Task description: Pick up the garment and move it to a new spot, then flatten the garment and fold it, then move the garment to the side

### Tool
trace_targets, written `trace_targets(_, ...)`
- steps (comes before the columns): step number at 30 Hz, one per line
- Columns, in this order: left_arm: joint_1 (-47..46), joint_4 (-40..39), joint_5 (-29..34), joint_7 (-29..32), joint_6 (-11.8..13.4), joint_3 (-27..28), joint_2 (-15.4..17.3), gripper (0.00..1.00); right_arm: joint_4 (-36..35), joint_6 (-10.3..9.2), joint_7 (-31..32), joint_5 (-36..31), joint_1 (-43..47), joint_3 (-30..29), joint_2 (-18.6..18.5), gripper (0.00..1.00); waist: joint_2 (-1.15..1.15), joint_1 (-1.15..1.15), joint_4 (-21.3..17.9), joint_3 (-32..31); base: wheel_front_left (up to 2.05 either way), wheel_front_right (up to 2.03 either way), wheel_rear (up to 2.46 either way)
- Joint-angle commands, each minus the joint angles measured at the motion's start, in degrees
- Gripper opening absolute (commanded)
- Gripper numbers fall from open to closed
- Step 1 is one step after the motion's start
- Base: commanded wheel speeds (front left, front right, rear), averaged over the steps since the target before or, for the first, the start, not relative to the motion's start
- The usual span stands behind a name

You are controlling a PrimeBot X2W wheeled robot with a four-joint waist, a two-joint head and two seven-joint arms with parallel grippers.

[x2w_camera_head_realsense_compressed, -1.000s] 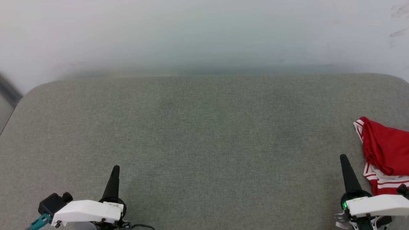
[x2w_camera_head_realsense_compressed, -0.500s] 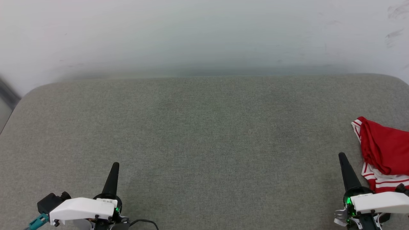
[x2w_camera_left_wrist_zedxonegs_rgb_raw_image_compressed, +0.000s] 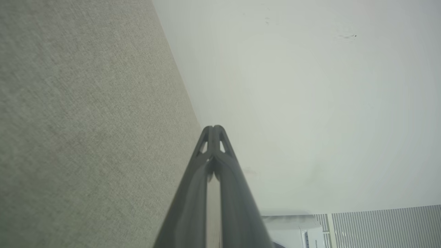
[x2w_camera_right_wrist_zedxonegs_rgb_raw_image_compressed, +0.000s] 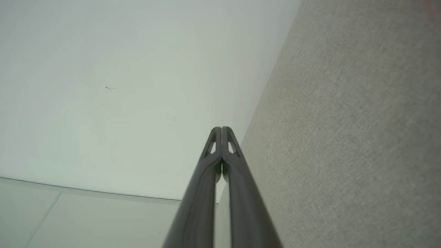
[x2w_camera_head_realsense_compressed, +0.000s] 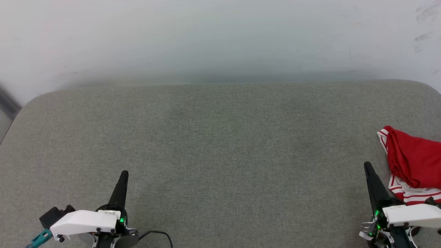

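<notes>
The garment [x2w_camera_head_realsense_compressed: 411, 162] lies bunched at the right edge of the grey padded surface [x2w_camera_head_realsense_compressed: 220, 144]: red cloth with white, red-striped trim, partly cut off by the head view's edge. Its lettering is hidden. My right gripper [x2w_camera_head_realsense_compressed: 368, 166] is shut and empty, its tip just left of the bunch and apart from it. In the right wrist view the fingertips [x2w_camera_right_wrist_zedxonegs_rgb_raw_image_compressed: 221, 131] are pressed together. My left gripper [x2w_camera_head_realsense_compressed: 124, 173] is at the lower left, far from the garment, shut on nothing; its fingertips [x2w_camera_left_wrist_zedxonegs_rgb_raw_image_compressed: 213, 129] meet in the left wrist view.
A pale wall [x2w_camera_head_realsense_compressed: 220, 38] rises behind the surface's far edge. The surface's rounded left corner [x2w_camera_head_realsense_compressed: 31, 103] borders a dark gap. A white appliance with a slatted panel [x2w_camera_left_wrist_zedxonegs_rgb_raw_image_compressed: 379, 225] is at the bottom of the left wrist view.
Both grippers have slid a little toward the far edge in the head view, and the garment sits slightly further left in the frame. Neither gripper has taken hold of anything.
</notes>
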Motion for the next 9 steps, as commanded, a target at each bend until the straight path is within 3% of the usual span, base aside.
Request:
trace_targets(1, -1.1, 0.0, -1.0, 0.3, -0.3, 0.3, 0.3, 0.0, 0.0, -0.01, 0.4, 1.2, -1.2, -0.1, -0.2, 0.0, 0.0, 0.0, 0.0, 0.0, 0.0, 0.0, 0.0)
trace_targets(9, -1.7, 0.4, -4.6, 1.2, -0.6, 0.7, 0.2, 0.0, 0.6, -0.01, 1.4, 4.8, -1.6, -0.3, -0.1, 0.0, 0.0, 0.0, -0.2, -0.2, 0.0, 0.0, 0.0)
